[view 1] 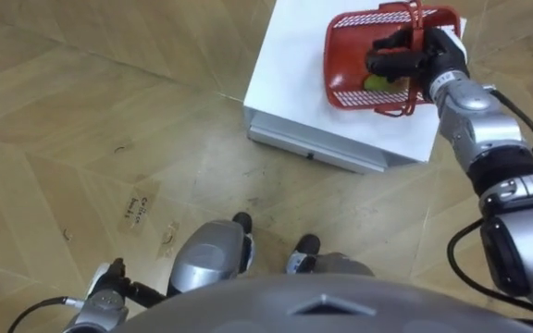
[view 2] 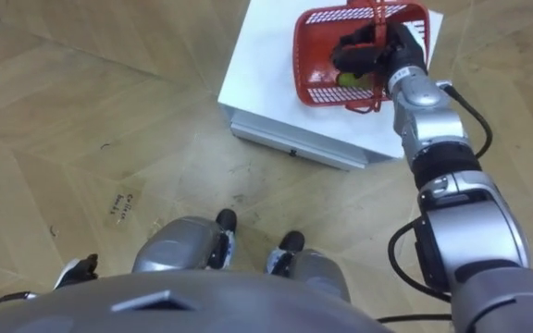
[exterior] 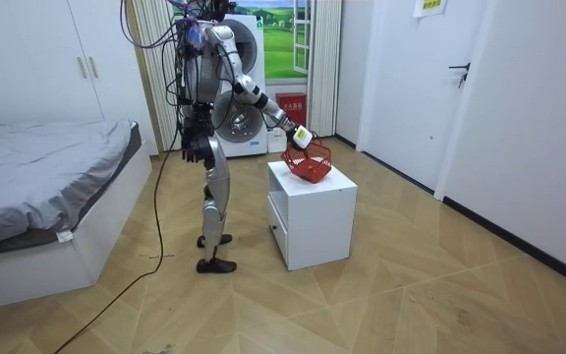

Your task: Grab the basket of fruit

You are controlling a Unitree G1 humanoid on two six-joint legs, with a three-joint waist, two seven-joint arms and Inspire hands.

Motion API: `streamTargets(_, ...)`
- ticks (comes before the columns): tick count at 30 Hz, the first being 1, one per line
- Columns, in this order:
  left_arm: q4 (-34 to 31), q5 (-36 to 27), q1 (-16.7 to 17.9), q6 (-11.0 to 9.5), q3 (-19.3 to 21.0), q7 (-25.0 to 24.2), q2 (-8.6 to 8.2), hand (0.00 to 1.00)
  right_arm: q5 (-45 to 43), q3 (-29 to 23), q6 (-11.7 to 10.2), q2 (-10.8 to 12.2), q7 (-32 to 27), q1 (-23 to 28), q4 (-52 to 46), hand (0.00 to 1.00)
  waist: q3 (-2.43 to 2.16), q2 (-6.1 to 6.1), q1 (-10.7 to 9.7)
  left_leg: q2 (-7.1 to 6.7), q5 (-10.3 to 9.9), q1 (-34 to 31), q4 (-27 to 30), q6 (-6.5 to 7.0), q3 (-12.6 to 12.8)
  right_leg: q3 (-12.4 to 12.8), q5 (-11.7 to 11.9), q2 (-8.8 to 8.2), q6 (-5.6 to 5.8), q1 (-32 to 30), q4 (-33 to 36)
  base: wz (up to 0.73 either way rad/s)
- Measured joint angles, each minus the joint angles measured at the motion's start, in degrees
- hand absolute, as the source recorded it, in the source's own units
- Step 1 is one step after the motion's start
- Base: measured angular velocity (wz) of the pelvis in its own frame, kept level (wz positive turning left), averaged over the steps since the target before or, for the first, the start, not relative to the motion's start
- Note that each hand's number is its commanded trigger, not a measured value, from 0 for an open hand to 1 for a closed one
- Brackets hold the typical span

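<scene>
1. The right hand is out over the counter. Its fingers look curled round the handle where the handle arches over the middle of the fruit basket, so I judge that it is holding the handle.
2. The basket sits directly under the palm. Its long axis runs the way the fingers point and the handle crosses them squarely, so the lift should be straight up.
3. A yellow-green fruit lies inside the basket, just below the fingertips.
4. In the room view the basket looks tilted, with its underside at the countertop. I cannot tell whether it has come clear.
5. The left hand hangs at the robot's side, well apart from the basket, so the right hand is the nearer one.
</scene>
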Motion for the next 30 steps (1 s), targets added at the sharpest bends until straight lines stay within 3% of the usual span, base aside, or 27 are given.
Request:
streamTargets(20,0.48,-0.1,0.0,0.33,-0.29,-0.28,0.0,0.0,0.05,0.0,0.01,0.78,-0.65,-0.01,2.18,0.0,-0.16,0.02,-0.01,0.06,0.06,0.23,0.85,0.11,0.07,-0.55,0.04,0.16,-0.07,0.25,0.89,0.0)
streamTargets(22,0.52,-0.08,0.0,0.33,-0.29,-0.28,0.0,0.0,-0.19,-0.01,0.01,0.77,-0.71,-0.01,2.11,0.0,-0.35,0.03,-0.18,0.04,0.06,0.19,0.84,0.11,-0.12,-0.59,0.04,0.12,-0.07,0.25,0.92,0.0)
streamTargets(24,0.67,-0.08,0.0,0.43,-0.28,-0.28,0.01,0.0,-0.37,-0.01,0.02,0.75,-0.79,-0.02,2.01,0.0,-1.0,-0.01,-0.25,0.02,0.06,0.21,0.82,0.11,-0.14,-0.6,0.04,-0.02,-0.07,0.27,0.95,0.0)
streamTargets(26,0.66,-0.08,0.0,0.43,-0.28,-0.28,0.01,0.0,-0.35,-0.01,0.02,0.75,-0.81,-0.03,1.84,0.0,-1.33,-0.07,-0.28,0.03,0.07,0.36,0.84,0.12,-0.14,-0.59,0.04,-0.18,-0.07,0.43,0.94,0.0)
streamTargets(30,0.93,-0.05,0.15,0.62,-0.25,-0.28,0.04,0.0,-0.43,-0.02,0.02,0.68,-1.21,-0.04,-0.02,0.0,-1.34,-0.09,-0.3,0.03,0.13,1.7,0.37,0.2,-0.03,-0.37,0.04,-0.17,-0.07,1.55,0.72,0.0)
